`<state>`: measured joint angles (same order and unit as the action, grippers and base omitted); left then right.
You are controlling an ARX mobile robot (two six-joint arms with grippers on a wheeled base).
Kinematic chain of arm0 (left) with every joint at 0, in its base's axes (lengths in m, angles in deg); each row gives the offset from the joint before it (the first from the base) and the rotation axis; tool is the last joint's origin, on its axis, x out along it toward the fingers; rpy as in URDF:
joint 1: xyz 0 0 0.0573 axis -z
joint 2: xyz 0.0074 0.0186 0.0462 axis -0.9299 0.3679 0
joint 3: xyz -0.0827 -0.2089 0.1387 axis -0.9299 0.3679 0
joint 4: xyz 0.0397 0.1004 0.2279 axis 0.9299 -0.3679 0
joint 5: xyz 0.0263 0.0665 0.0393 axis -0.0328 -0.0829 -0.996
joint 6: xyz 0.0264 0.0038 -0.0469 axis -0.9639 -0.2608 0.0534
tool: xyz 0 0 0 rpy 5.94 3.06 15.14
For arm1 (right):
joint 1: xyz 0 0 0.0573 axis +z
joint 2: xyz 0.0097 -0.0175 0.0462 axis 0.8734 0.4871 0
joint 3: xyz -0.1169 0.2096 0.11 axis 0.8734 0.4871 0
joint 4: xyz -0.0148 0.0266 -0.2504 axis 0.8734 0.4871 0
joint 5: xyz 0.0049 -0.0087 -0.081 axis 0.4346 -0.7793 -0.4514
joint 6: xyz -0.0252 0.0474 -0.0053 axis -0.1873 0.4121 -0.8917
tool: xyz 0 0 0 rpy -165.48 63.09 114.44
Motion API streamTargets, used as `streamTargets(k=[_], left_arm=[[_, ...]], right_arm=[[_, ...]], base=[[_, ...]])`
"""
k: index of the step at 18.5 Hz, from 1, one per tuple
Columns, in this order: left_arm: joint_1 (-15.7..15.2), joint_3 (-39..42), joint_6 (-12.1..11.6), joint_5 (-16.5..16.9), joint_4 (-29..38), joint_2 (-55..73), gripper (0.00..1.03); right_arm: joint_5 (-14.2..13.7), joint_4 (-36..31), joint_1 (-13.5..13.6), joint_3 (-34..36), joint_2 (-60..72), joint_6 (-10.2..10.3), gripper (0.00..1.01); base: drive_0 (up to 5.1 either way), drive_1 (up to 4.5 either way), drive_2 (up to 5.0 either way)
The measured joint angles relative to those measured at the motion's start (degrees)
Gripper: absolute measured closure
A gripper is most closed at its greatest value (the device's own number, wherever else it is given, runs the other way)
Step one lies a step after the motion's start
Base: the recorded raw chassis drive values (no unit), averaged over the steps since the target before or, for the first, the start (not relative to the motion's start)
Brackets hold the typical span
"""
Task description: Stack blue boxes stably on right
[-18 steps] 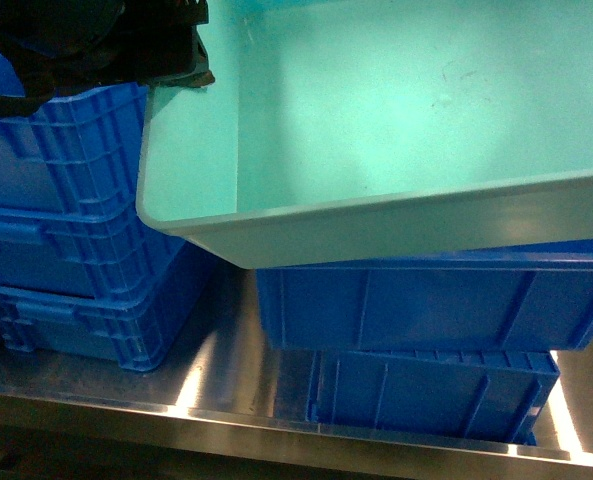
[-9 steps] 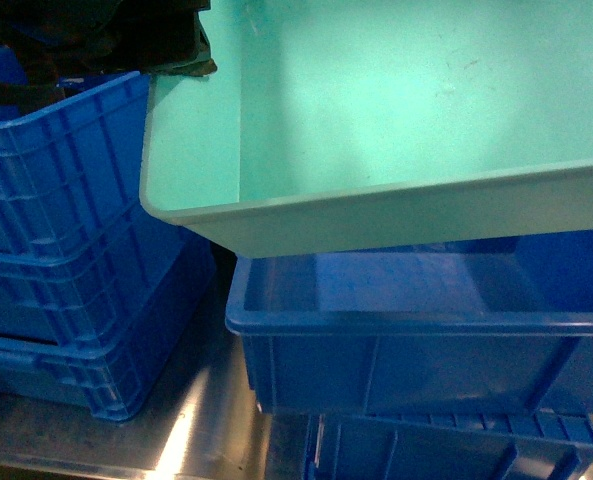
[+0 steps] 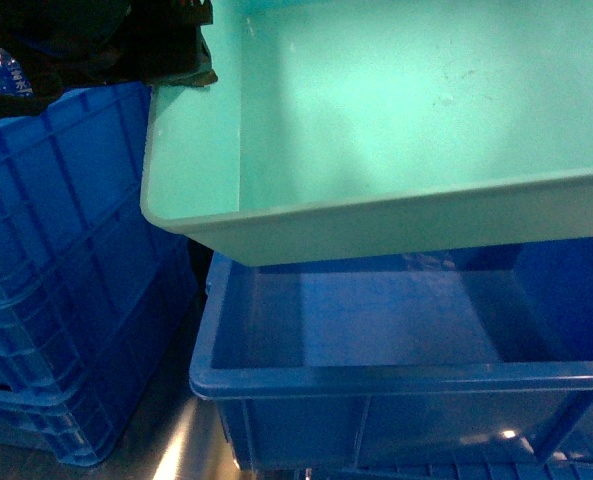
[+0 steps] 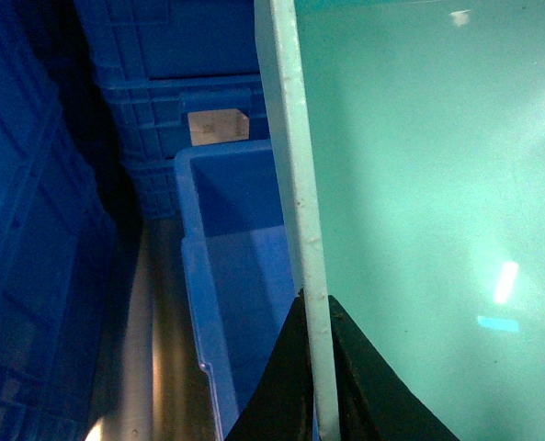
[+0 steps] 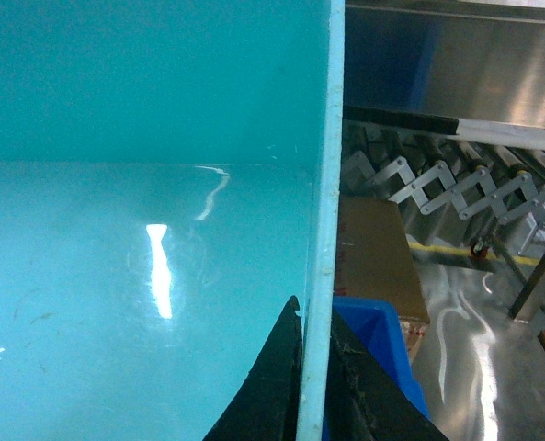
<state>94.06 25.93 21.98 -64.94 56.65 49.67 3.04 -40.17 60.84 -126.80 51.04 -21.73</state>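
Observation:
The light turquoise blue box [image 3: 396, 130], an open smooth tub, hangs tilted over an open dark blue crate [image 3: 376, 330] on the right. My left gripper [image 4: 316, 308] is shut on the tub's left wall, one black finger on each side of the rim. On the tub's right wall, my right gripper [image 5: 315, 322] is shut the same way. The tub's pale inside [image 4: 419, 184] fills the right half of the left wrist view and the left part of the right wrist view. The dark crate [image 4: 235, 257] lies below the held wall, its corner [image 5: 378, 340] showing beside the right fingers.
A stack of dark blue ribbed crates [image 3: 56, 270] stands close on the left, and more of these crates [image 4: 171, 83] stand behind. Another crate's rim [image 3: 476, 470] shows under the open one. All rest on a steel table [image 4: 153, 312]. A roller conveyor [image 5: 456, 175] and a cardboard box [image 5: 373, 248] lie to the right.
The head view has closed in on the right stack, and the open dark crate now shows its inside beneath the tub. The tub keeps its place in view, held by both grippers.

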Motion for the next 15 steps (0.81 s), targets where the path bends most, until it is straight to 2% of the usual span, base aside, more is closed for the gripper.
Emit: streamTargets(k=[15], left_arm=[[0.0, 0.0, 0.0, 0.0, 0.1, 0.0, 1.01]], right_arm=[[0.0, -0.2, 0.0, 0.0, 0.0, 0.0, 0.95]], base=[[2.6, -4.01, -4.0]])
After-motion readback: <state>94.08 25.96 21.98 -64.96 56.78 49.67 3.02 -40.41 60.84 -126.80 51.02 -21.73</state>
